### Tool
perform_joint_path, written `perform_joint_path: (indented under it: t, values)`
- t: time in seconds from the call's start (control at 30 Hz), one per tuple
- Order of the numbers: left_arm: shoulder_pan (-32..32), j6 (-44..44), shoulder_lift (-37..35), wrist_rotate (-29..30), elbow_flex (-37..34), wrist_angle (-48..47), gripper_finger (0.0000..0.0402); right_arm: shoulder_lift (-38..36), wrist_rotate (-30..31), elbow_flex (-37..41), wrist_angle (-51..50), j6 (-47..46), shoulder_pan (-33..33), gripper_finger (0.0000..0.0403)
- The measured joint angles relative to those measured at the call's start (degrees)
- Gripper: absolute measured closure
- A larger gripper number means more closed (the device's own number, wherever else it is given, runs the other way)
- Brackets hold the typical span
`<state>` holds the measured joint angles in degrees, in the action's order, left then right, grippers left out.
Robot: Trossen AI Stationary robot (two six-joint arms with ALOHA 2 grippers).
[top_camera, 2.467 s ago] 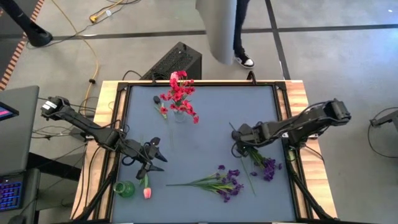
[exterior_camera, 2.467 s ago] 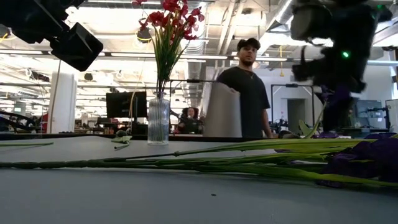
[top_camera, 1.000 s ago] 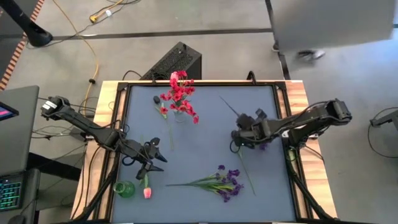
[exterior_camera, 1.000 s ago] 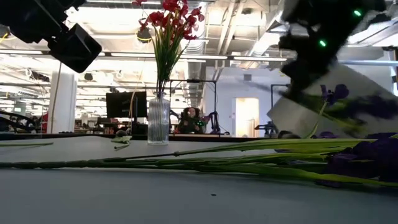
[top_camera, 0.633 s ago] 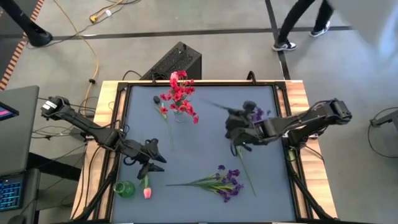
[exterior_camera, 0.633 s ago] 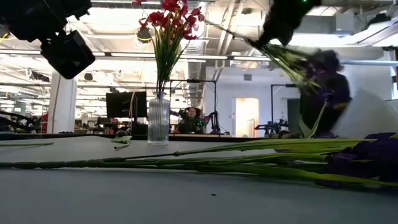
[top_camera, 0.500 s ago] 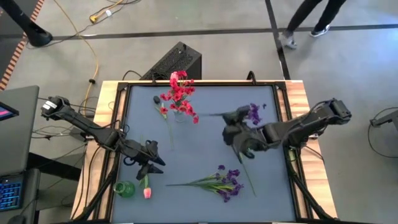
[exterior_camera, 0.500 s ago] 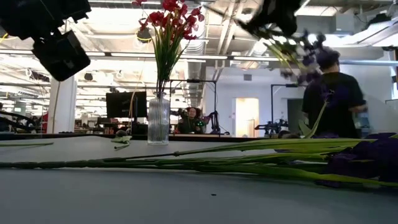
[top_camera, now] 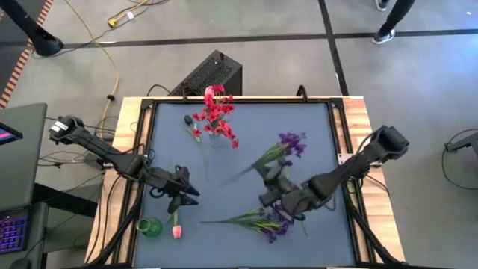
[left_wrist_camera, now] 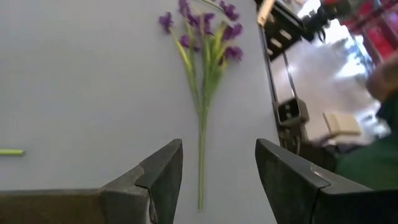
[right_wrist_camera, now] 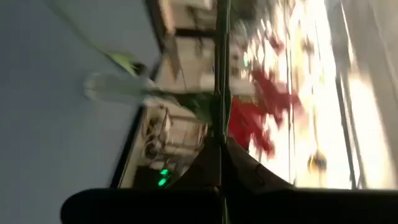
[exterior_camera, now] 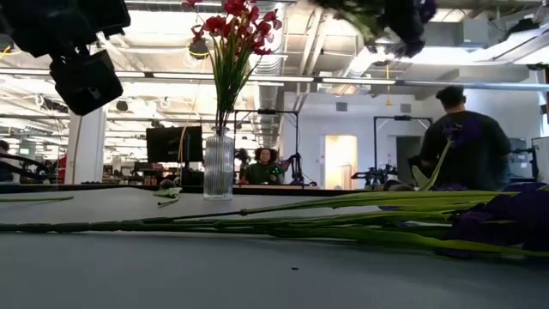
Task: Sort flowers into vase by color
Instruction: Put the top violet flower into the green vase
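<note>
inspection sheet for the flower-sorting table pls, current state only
Surface: grey table top, wooden edges.
Job's things: red flowers upright in clear vase; purple bunch lying flat near front edge; pink tulip lying beside green vase; purple stem lifted off table.
Clutter: loose green stem near clear vase.
Grippers: right gripper shut on purple stem, mid-table; left gripper open, empty, above pink tulip.
Cables: yellow cable on floor.
Surroundings: person behind table.

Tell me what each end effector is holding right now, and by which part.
The right end effector is shut on the thin green stem of a purple flower bunch, lifted off the table. The left end effector is open and holds nothing.
</note>
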<state>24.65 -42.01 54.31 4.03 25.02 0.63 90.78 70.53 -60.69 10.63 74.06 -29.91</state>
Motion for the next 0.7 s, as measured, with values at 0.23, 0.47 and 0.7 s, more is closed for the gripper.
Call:
perform_joint_path:
  t: [0.23, 0.47, 0.7]
  values:
    - [-1.4, -6.5, 0.0, 1.3, 0.0, 0.6, 0.0211, 11.4, -6.9, -0.9, 0.8, 18.4, 0.7, 0.0375]
    - [-2.0, -6.9, 4.5, 1.4, 0.0, 9.4, 0.0211, 22.5, -7.8, -9.1, 1.0, 22.2, 2.6, 0.0377]
    - [-3.5, 0.4, 14.2, 1.9, 0.0, 21.0, 0.0211, 26.8, -8.7, -15.6, 1.0, 27.2, 3.8, 0.0378]
